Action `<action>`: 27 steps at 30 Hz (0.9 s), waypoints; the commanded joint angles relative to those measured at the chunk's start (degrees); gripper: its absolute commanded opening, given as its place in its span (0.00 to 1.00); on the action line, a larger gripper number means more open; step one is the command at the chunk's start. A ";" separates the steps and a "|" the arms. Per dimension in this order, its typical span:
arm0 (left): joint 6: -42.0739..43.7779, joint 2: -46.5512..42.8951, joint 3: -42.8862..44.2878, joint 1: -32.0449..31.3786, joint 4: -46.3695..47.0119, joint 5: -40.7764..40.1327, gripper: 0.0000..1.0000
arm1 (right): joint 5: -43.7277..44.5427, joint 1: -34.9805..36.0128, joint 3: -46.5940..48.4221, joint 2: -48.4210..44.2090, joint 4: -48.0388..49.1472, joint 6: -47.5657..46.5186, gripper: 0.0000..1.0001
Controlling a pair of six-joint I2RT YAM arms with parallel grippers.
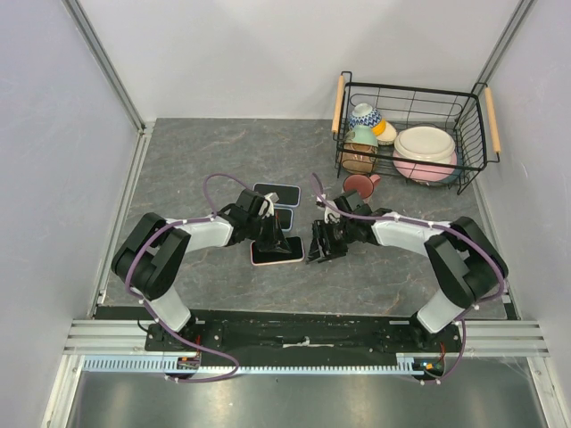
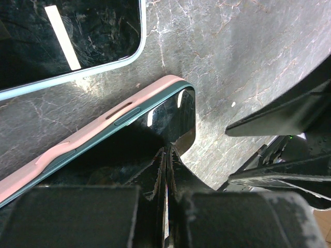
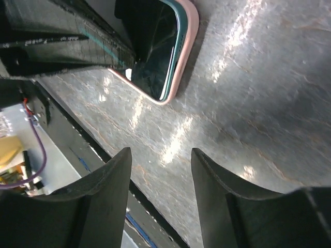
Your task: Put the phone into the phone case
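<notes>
- Left gripper (image 2: 166,170): fingers clenched together with nothing between them, tips down on the dark screen of the phone (image 2: 155,129).
- Phone lies face up in the pink case (image 2: 150,90), flat on the table (image 2: 248,62) between the two grippers. Its teal side shows just above the pink rim along the button edge.
- Whether every corner is snapped home cannot be told from these views; the end under the left gripper is hidden.
- Right gripper (image 3: 161,155): jaws apart and holding nothing, low over the table just beside the case's corner, not touching it.
- Second phone (image 2: 67,36), with a pale rim, lies apart just behind the case and has no part in this.
- Step in hand, as I judge it: pressing the phone down to seat it.
- To do it well: push straight down near the edges, not mid-screen, and work corner by corner. The right gripper could brace the case wall so it does not slide. Closed tips on glass may skid, so keep the force vertical.
- Pose: left arm reaches in from the left, elbow out, wrist pitched down onto the phone. Right arm mirrors it, forearm running leftward and wrist low.
</notes>
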 commanded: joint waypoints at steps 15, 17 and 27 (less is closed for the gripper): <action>3.83 3.05 -2.74 -0.24 -6.61 -9.80 0.02 | -1.28 -0.36 0.00 13.88 18.20 11.04 0.38; 3.83 3.14 -2.83 -0.33 -6.43 -9.71 0.02 | 3.08 -0.28 0.52 13.88 16.44 9.81 0.32; 3.83 3.58 -2.83 -0.60 -5.03 -8.66 0.02 | 16.30 0.95 1.67 12.73 7.20 6.38 0.15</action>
